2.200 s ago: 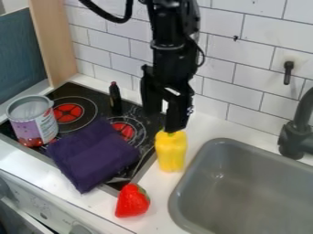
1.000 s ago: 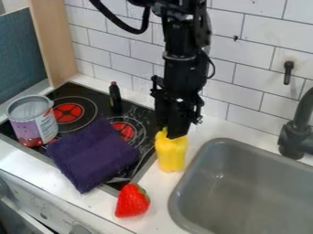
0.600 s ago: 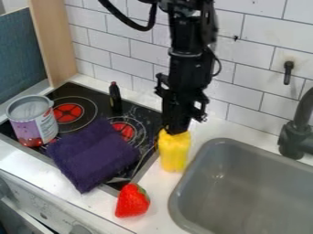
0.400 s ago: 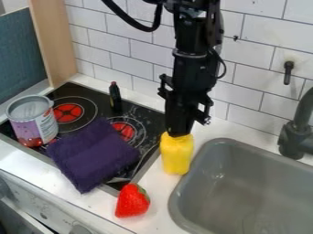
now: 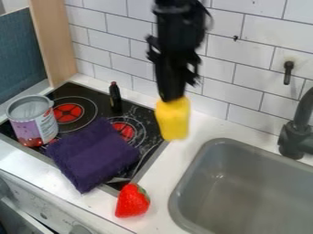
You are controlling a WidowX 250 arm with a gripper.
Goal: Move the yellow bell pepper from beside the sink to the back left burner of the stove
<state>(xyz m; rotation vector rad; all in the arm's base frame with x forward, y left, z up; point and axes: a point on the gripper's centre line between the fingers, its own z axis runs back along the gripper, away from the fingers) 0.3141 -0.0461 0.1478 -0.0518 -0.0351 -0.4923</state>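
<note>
The black gripper (image 5: 172, 98) hangs above the counter between the stove and the sink, shut on the top of a yellow pepper (image 5: 173, 119). The pepper is upright, raised off the counter and somewhat blurred. Below it, a red strawberry (image 5: 132, 200) lies on the counter by the stove's front corner. A folded purple cloth (image 5: 93, 155) covers part of the stove. To the cloth's left stands an open can (image 5: 33, 121), and a small dark bottle (image 5: 116, 98) is upright at the stove's back.
The grey sink (image 5: 245, 183) takes up the lower right, with a black faucet (image 5: 296, 132) at its back right. Behind the black stove top (image 5: 83, 93) runs a white tiled wall (image 5: 245, 68). A wooden panel (image 5: 54, 41) stands at the back left.
The gripper came down onto the pepper, closed on it and lifted it off the counter. The cloth, can, bottle and strawberry have stayed where they were.
</note>
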